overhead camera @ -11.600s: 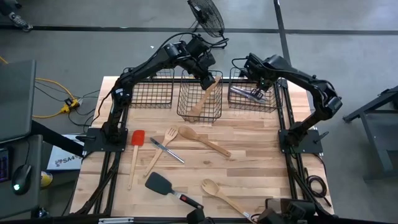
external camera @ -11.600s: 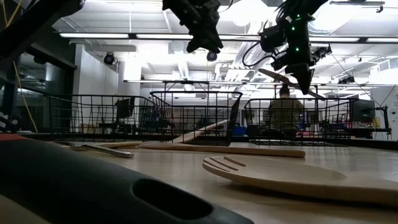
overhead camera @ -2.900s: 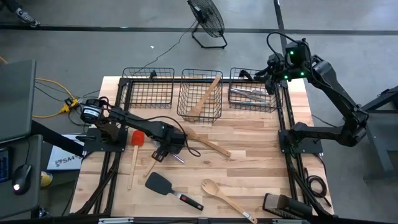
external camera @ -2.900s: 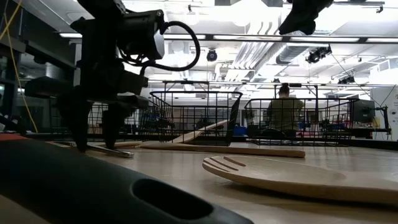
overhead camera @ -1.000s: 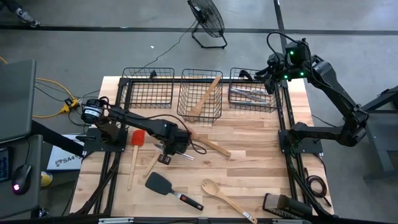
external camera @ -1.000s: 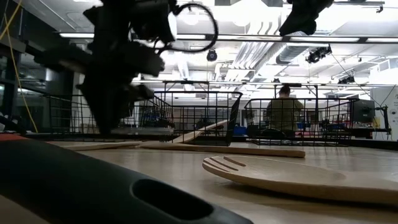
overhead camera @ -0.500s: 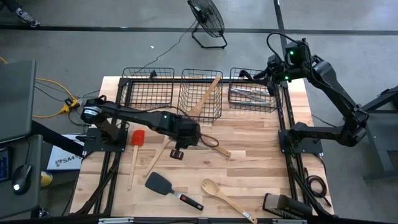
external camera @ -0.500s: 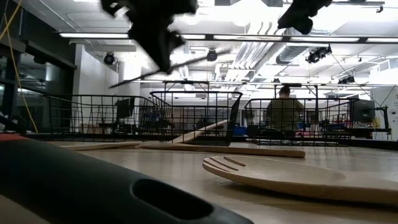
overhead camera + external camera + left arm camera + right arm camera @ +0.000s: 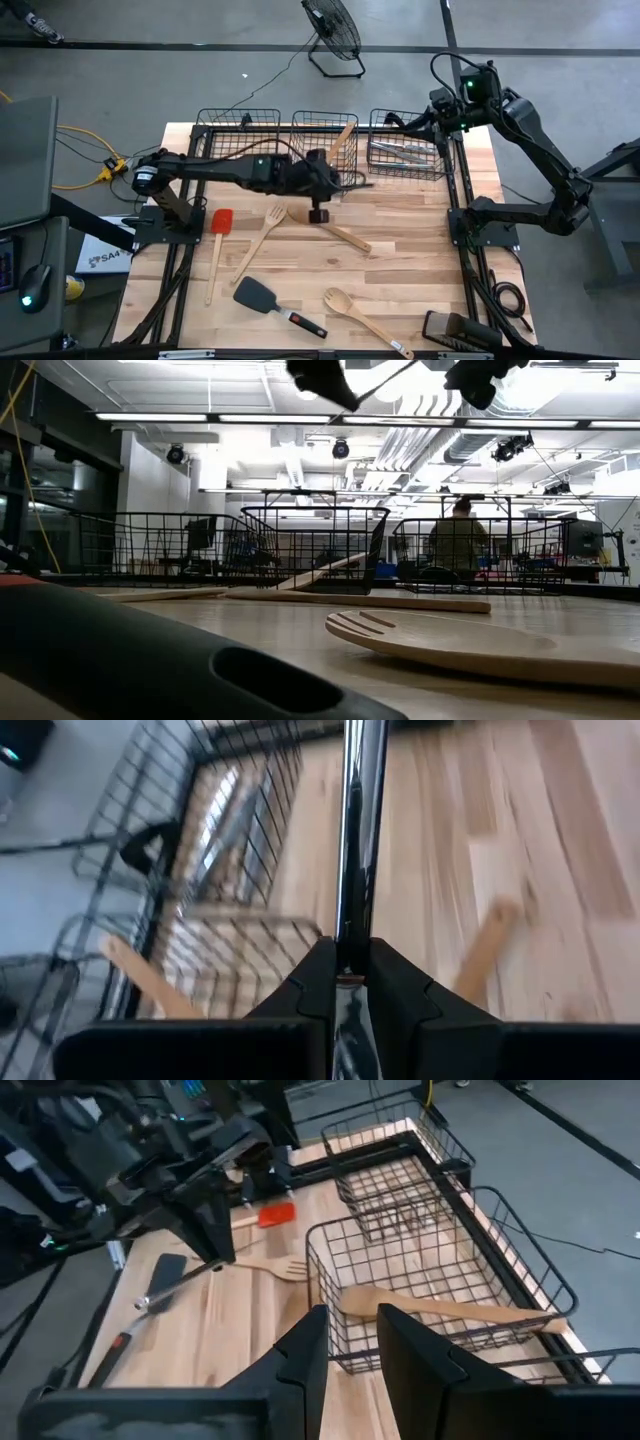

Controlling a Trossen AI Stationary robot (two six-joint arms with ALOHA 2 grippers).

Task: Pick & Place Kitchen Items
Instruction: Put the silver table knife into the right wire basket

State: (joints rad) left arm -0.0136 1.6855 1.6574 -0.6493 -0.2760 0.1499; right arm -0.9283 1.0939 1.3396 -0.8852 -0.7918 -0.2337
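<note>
Fingers of the left gripper [image 9: 350,982] are clamping a metal knife [image 9: 356,830], now lifted off the tabletop [image 9: 400,250] toward the baskets; right fingers [image 9: 410,1355], narrowly parted, are waiting empty.

A silver knife [image 9: 352,830] hangs in the air, pinched at one end. On the worktop lie a red-headed spatula [image 9: 217,247], a wooden fork [image 9: 262,240], a black turner [image 9: 263,297] and two pale wooden spoons [image 9: 362,320] (one [image 9: 338,233] partly hidden). Another wooden spoon [image 9: 338,143] leans in the middle basket; silver cutlery [image 9: 400,152] fills the right one.
</note>
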